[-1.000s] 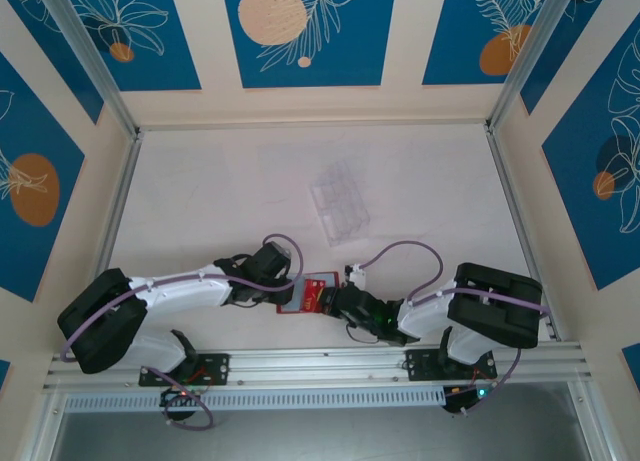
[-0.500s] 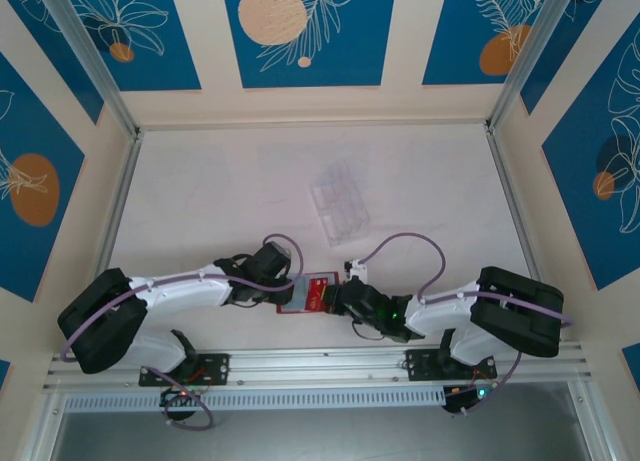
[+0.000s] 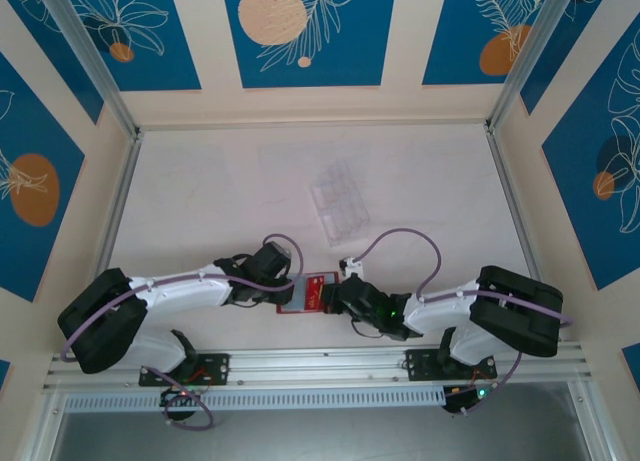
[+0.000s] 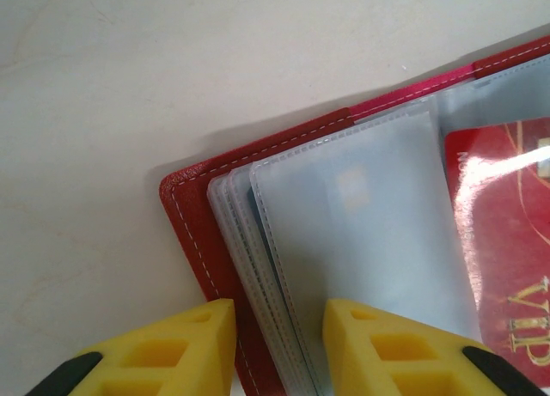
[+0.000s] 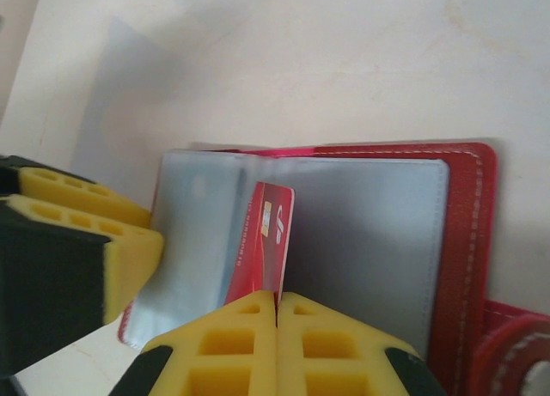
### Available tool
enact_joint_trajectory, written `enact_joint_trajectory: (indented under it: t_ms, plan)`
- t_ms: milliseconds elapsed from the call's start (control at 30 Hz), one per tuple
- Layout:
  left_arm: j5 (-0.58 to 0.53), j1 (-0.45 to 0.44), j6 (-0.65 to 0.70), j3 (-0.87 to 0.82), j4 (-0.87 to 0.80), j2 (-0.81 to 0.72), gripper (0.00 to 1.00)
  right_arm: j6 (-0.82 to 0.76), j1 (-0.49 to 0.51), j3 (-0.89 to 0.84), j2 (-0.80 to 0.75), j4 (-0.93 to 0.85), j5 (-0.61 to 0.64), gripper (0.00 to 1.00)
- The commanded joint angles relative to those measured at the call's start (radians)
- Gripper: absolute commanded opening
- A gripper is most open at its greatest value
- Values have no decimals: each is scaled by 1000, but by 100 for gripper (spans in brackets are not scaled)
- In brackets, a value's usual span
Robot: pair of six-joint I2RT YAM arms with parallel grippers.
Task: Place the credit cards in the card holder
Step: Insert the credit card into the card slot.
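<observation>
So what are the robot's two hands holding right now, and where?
The right gripper pinches the red card by its near end, jaws shut. The left gripper is part open over the card holder's edge.

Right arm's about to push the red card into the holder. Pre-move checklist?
1. Right hand shut on the red card: ok.
2. Card holder lying open on the table, sleeves exposed: ok.
3. Card's front edge actually inside a sleeve pocket, not between sleeves: cannot tell.
4. Left hand straddles the holder's edge and sleeve stack; firm hold: cannot tell.
5. Plastic tray apart from both arms: ok.
</observation>
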Motion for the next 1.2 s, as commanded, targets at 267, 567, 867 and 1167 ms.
enact_joint_trajectory:
  t_ms: [267,567,867,1167]
  plan:
    - [-27,11,1,-20,-98,34,32,-57,24,1,15,23,13,0]
    - [-28,12,3,-22,-101,29,32,-29,-21,-8,87,86,-59,0]
    - [-27,12,1,-27,-103,23,32,-51,-73,-2,100,78,-94,0]
    - [-28,12,-3,-27,-108,17,33,-48,-89,28,183,143,-137,0]
